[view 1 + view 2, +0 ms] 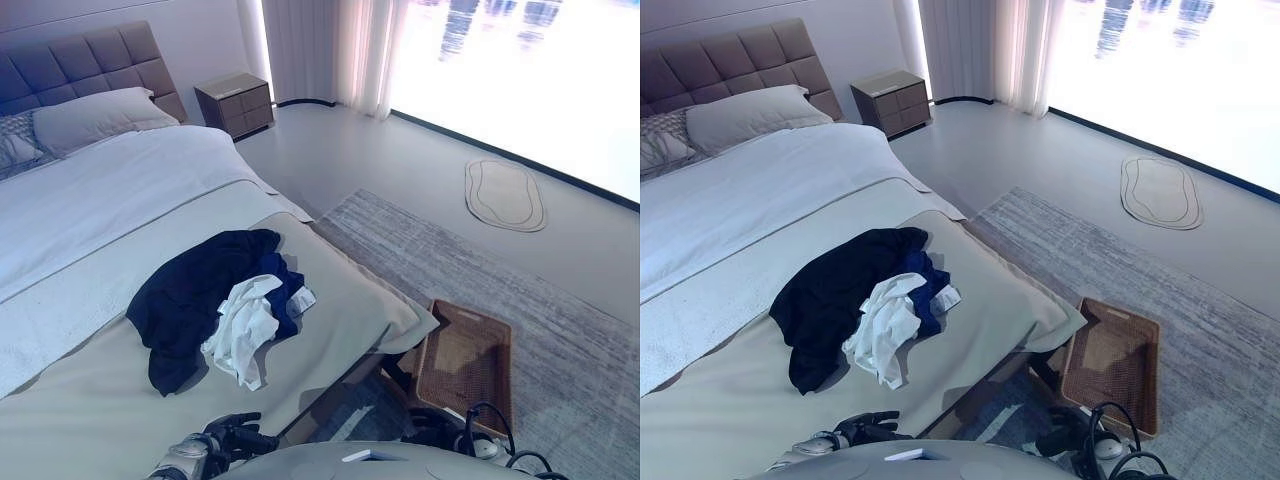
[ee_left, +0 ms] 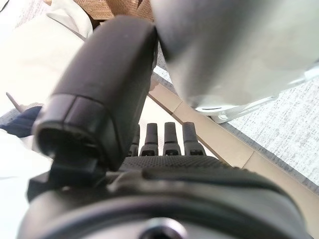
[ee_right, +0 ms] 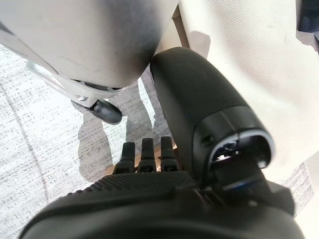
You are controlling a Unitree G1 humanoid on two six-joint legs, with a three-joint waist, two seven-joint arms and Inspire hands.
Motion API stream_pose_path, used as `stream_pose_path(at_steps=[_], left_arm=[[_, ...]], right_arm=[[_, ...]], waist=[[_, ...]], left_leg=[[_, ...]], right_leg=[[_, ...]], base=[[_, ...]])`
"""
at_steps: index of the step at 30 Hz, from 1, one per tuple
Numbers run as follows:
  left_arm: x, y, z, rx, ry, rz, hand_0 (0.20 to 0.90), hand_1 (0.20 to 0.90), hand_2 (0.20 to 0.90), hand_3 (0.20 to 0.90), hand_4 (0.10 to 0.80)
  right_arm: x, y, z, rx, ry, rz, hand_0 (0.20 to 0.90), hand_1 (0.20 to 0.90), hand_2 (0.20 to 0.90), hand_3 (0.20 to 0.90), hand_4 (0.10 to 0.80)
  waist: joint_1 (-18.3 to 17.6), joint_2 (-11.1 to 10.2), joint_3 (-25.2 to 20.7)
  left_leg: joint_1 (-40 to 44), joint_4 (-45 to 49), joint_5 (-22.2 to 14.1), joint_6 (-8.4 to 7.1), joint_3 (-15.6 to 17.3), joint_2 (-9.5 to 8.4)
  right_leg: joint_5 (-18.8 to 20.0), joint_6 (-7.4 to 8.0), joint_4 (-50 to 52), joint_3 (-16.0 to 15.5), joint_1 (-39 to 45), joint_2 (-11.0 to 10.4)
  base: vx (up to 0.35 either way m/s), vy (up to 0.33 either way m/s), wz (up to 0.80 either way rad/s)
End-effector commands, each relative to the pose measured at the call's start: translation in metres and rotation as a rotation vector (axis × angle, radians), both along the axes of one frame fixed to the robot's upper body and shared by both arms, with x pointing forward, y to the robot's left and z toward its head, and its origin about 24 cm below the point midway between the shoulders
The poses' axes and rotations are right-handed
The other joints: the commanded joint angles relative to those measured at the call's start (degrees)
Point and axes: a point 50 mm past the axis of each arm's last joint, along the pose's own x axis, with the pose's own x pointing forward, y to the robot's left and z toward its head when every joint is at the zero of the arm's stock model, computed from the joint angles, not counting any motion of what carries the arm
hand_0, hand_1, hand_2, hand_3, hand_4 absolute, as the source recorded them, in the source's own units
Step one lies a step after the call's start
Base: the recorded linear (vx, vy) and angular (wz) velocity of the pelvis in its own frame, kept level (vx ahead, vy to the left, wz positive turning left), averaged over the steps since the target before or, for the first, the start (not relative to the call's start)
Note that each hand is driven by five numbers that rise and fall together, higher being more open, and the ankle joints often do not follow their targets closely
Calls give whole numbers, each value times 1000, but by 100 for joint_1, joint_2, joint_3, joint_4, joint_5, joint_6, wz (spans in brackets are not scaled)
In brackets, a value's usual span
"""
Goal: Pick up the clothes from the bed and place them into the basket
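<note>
Lay heaped near the bed's [image 1: 90, 420] foot edge: three clothes [image 1: 215, 305], two dark and one white. Stood beside: one basket [image 1: 466, 362]. Left hand [image 1: 232, 436] and right hand [image 3: 149, 164] hung slack-fingered, empty.

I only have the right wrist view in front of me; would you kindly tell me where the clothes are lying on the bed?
Observer: The clothes lie in one pile towards the foot of the bed, dark garments with a white garment on top.
Operator: Thank you. Where is the basket?
Observer: The basket sits on the rug beside the bed's foot corner, to the robot's right, with no clothes in it.
Operator: Is the left robot hand holding anything?
Observer: No, the left robot hand hovers at the bed's near edge, fingers relaxed, short of the pile.
</note>
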Motion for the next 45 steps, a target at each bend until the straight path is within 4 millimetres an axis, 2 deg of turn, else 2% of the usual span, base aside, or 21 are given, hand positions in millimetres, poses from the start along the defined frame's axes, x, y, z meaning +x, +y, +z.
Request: stream_pose_path(at_steps=[1,7,8,11,12,13,15,18,20,21,22,24,26,28,29,31,32,34,36,40,45], left_arm=[[14,5,4,28,-21,-74,900,900,900,900,800],[14,4,3,24,-19,-52,900,900,900,900,800],[13,4,3,27,-19,-49,900,900,900,900,800],[10,5,3,28,-12,-30,900,900,900,900,800],[9,5,2,28,-12,-29,900,900,900,900,800],[5,5,1,28,-3,-16,900,900,900,900,800],[1,6,1,29,3,-8,900,900,900,900,800],[-7,7,-1,31,10,8,900,900,900,900,800],[-10,8,-1,38,10,12,900,900,900,900,800],[-10,8,-1,40,9,14,900,900,900,900,800],[-12,9,-1,45,6,12,900,900,900,900,800],[-13,9,0,52,-6,13,900,900,900,900,800],[-15,9,0,52,-16,14,900,900,900,900,800],[-15,9,0,50,-26,14,900,900,900,900,800],[-14,9,1,49,-39,6,900,900,900,900,800],[-10,9,3,42,-70,22,900,900,900,900,800],[-9,10,3,43,-74,20,900,900,900,900,800],[6,12,8,44,-134,4,900,900,900,900,800],[19,19,14,55,-165,-16,900,900,900,900,800],[37,35,24,102,-198,-35,900,900,900,900,800],[63,50,39,131,-272,6,900,900,900,900,800]], right_arm=[[12,10,0,7,6,74,900,900,900,900,800],[10,9,-1,31,9,27,900,900,900,900,800],[9,10,-1,62,8,-32,900,900,900,900,800],[10,7,0,182,-55,-376,900,900,900,900,800],[10,6,0,185,-61,-392,900,900,900,900,800],[12,4,1,230,-111,-527,900,900,900,900,800],[17,0,4,257,-171,-601,900,900,900,900,800],[42,-9,17,217,-331,-638,900,900,900,900,800],[73,-11,35,183,-451,-566,900,900,900,900,800],[80,-11,40,176,-474,-558,900,900,900,900,800],[98,-10,53,160,-553,-504,900,900,900,900,800],[141,-1,93,141,-759,-338,900,900,900,900,800],[167,14,127,98,-919,-118,900,900,900,900,800],[182,26,155,47,-1039,88,900,900,900,900,800],[195,34,180,-25,-1132,222,900,900,900,900,800],[213,42,212,-191,-1252,405,900,900,900,900,800],[215,42,214,-202,-1259,411,900,900,900,900,800],[241,51,256,-441,-1368,546,900,900,900,900,800],[257,58,277,-574,-1398,597,900,900,900,900,800],[279,71,299,-720,-1375,694,900,900,900,900,800],[297,86,306,-837,-1239,855,900,900,900,900,800]], waist=[[22,-108,236],[32,-105,245],[38,-107,247],[43,-91,226],[42,-89,225],[35,-71,202],[43,-58,191],[96,-52,197],[156,-76,228],[171,-85,237],[213,-104,278],[310,-148,331],[390,-172,386],[486,-191,455],[581,-212,527],[743,-255,657],[757,-261,657],[1067,-320,946],[1263,-358,1167],[1582,-453,1460],[2011,-598,1720]], left_leg=[[329,42,-868,534,-22,-576],[321,42,-860,542,-20,-578],[323,42,-858,543,-18,-577],[377,42,-870,545,-24,-588],[381,42,-872,545,-22,-588],[403,42,-880,540,-15,-590],[418,42,-887,537,-14,-592],[436,42,-890,542,-35,-604],[413,67,-895,554,-69,-618],[403,76,-897,558,-77,-621],[403,100,-918,568,-96,-628],[305,152,-920,602,-156,-663],[225,217,-946,633,-208,-698],[139,323,-989,679,-266,-740],[19,450,-1012,714,-331,-774],[-196,728,-1075,772,-412,-831],[-245,765,-1072,778,-425,-838],[-711,1292,-1165,860,-605,-920],[-1010,1499,-1173,893,-725,-967],[-1413,1594,-1078,909,-961,-1041],[-1960,1549,-852,833,-1289,-1051]], right_leg=[[-514,-123,565,-60,-64,146],[-525,-133,584,-85,-73,141],[-523,-134,586,-96,-69,138],[-528,-130,586,-117,-14,130],[-528,-129,585,-115,-10,130],[-524,-119,579,-113,8,126],[-523,-113,577,-120,24,120],[-518,-96,587,-164,44,87],[-517,-95,606,-189,29,60],[-517,-97,613,-196,23,53],[-528,-98,634,-218,29,36],[-515,-109,675,-263,-53,-9],[-521,-104,732,-305,-120,-60],[-543,-94,815,-345,-180,-119],[-551,-90,919,-374,-271,-172],[-549,-80,1062,-424,-390,-255],[-535,-79,1067,-432,-418,-264],[-496,-48,1370,-537,-641,-413],[-389,-36,1566,-610,-797,-514],[-202,2,1746,-716,-971,-621],[-173,26,1711,-985,-1145,-654]], base=[[0,0,0],[0,0,0],[0,0,0],[59,15,2],[75,31,2],[61,26,0],[92,39,-3],[81,36,-2],[56,29,1],[44,29,2],[34,41,4],[32,80,8],[27,114,13],[37,135,25],[39,146,27],[29,115,25],[-1,53,30],[-48,39,41],[-76,17,61],[-57,-28,53],[-49,-68,45]])
